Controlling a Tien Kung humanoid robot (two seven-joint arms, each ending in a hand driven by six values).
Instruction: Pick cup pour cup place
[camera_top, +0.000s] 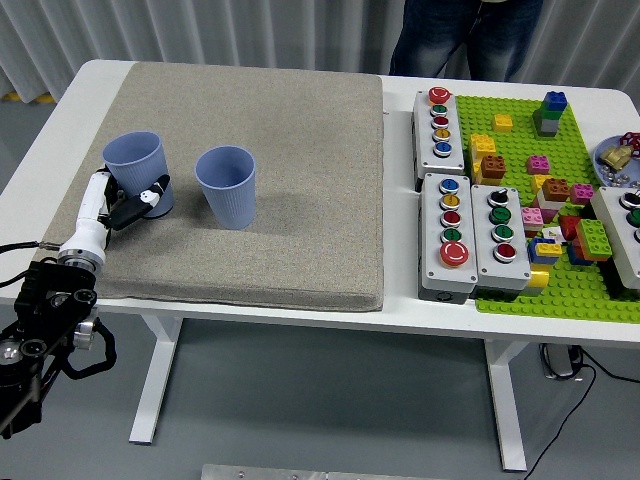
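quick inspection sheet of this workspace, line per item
surface: white table, grey mat over its left part
job's things: two blue cups, both upright; left cup held, right cup free beside it
clutter: button boxes, green brick baseplate with loose bricks, small dish at right edge
hands: left hand shut on left cup; right hand not in view
cables: black cable on floor, lower right
surroundings: person standing at far side, grey curtain behind

No readable text, labels, brand names, numbers or signs anywhere, the button boxes (470, 235) show only coloured buttons, any marking too small to read
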